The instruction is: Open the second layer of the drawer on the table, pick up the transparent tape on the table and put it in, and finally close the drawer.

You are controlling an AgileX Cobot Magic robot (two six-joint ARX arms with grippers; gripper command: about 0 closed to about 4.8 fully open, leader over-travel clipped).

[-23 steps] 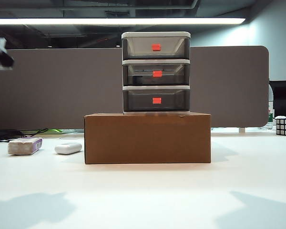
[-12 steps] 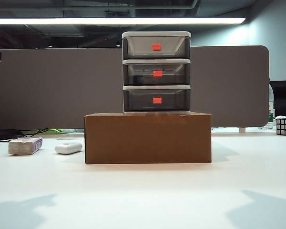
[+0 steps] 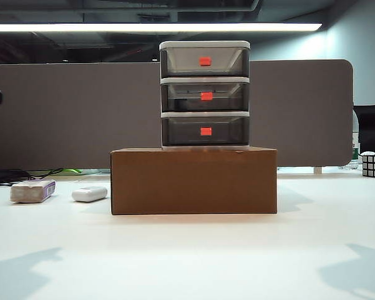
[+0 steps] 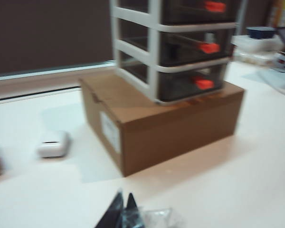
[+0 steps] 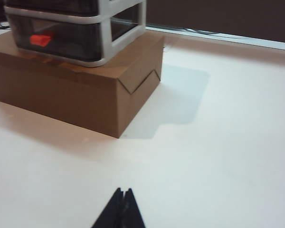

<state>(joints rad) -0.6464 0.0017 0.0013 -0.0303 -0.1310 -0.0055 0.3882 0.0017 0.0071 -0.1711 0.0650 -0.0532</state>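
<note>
A wide white table (image 3: 194, 256) fills the lower half of the exterior view, with a dark partition wall behind it. At the centre of the frame sits a brown cardboard box (image 3: 194, 181), and on top of it stands the drawer (image 3: 205, 95), a small three-tier cabinet with a pale frame and smoky see-through drawers. All three drawers are pushed in flush. The second layer (image 3: 205, 97), the middle one, carries a small red-orange tab (image 3: 206, 96) at its front centre. Something pale and ring-like can be made out dimly inside it, though it cannot be told for certain whether this is the tape.

At the left of the frame, on the table, lie a white block with a purple label (image 3: 32, 190) and, just to its right, a white oval case (image 3: 89, 194). At the far right edge sits a colourful puzzle cube (image 3: 374, 165).

The left gripper (image 4: 123, 213) shows at the bottom centre of the left wrist view, its dark jaws closed on something thin, above the bare table in front of the box. A glassy, crinkled clear object (image 4: 156, 218) is held in its jaws, too blurred to identify.

The right gripper (image 5: 122, 209) shows at the bottom centre of the right wrist view, jaws pressed together and empty, over the table off the box's corner.
</note>
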